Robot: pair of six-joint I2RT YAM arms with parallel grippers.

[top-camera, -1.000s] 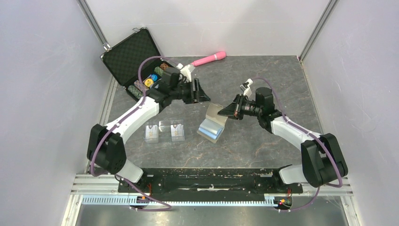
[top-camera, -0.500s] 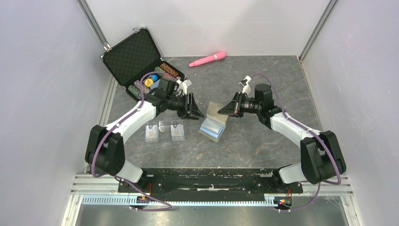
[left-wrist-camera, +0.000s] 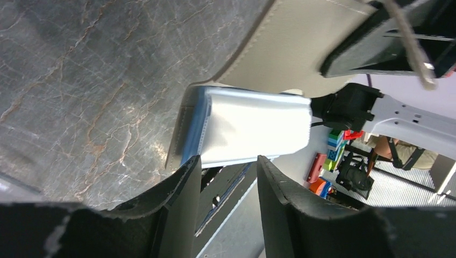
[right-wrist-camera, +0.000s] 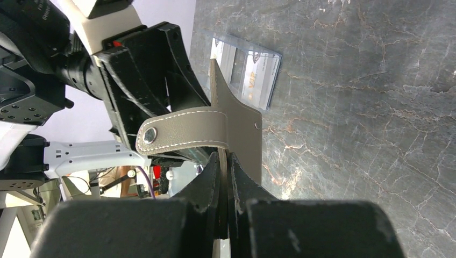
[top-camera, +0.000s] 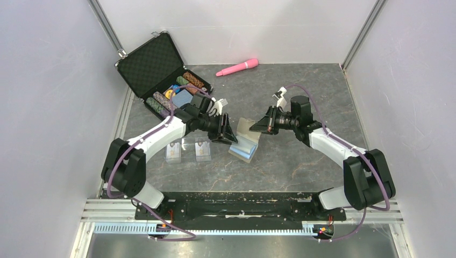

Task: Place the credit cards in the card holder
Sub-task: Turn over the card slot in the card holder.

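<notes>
Card holder (top-camera: 243,144) — in right gripper (top-camera: 254,129) (probably)

The left arm (top-camera: 153,133) reaches forward and inward, low over the table. Its wrist turns the left gripper (top-camera: 231,137) to the right and downward, with the jaws partly apart. The right arm (top-camera: 329,144) reaches inward from the other side. The right gripper (top-camera: 253,129) points left, pinched tight on the flap of the card holder (top-camera: 243,146).
</notes>
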